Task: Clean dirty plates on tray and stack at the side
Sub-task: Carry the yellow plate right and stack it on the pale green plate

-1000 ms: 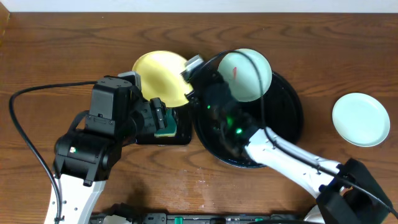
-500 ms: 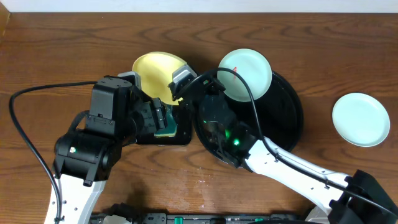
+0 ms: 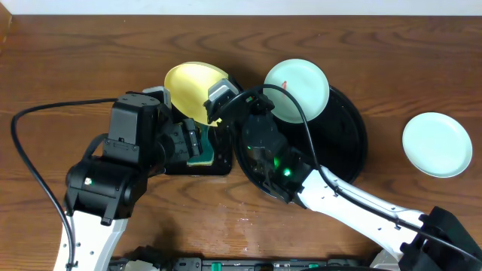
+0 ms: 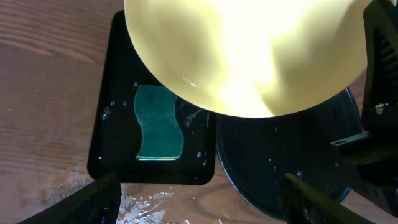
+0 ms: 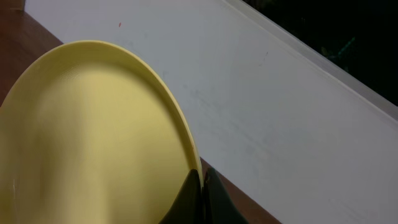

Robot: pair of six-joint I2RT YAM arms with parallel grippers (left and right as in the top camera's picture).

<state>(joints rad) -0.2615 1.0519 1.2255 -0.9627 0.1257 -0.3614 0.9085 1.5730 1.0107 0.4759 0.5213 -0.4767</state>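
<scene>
My right gripper (image 3: 218, 104) (image 5: 200, 177) is shut on the rim of the pale yellow plate (image 3: 192, 89) (image 5: 87, 137) and holds it tilted above the small rectangular black tray (image 3: 212, 162) (image 4: 112, 93). The yellow plate fills the top of the left wrist view (image 4: 249, 50). A mint plate (image 3: 297, 89) with a small red smear leans on the far rim of the large round black tray (image 3: 339, 150) (image 4: 280, 155). Another mint plate (image 3: 437, 144) lies on the table at the right. My left gripper (image 3: 197, 143) (image 4: 199, 199) is open and empty above the rectangular tray.
A green sponge (image 4: 158, 122) (image 3: 202, 159) lies in the wet rectangular tray. Water patches show on the wooden table (image 4: 155, 205) in front of it. A white wall (image 5: 280, 93) runs behind the table.
My right gripper carried the yellow plate a little left and tilted it more upright over the rectangular tray. The mint plate on the round tray stayed in view. The left arm stayed put.
</scene>
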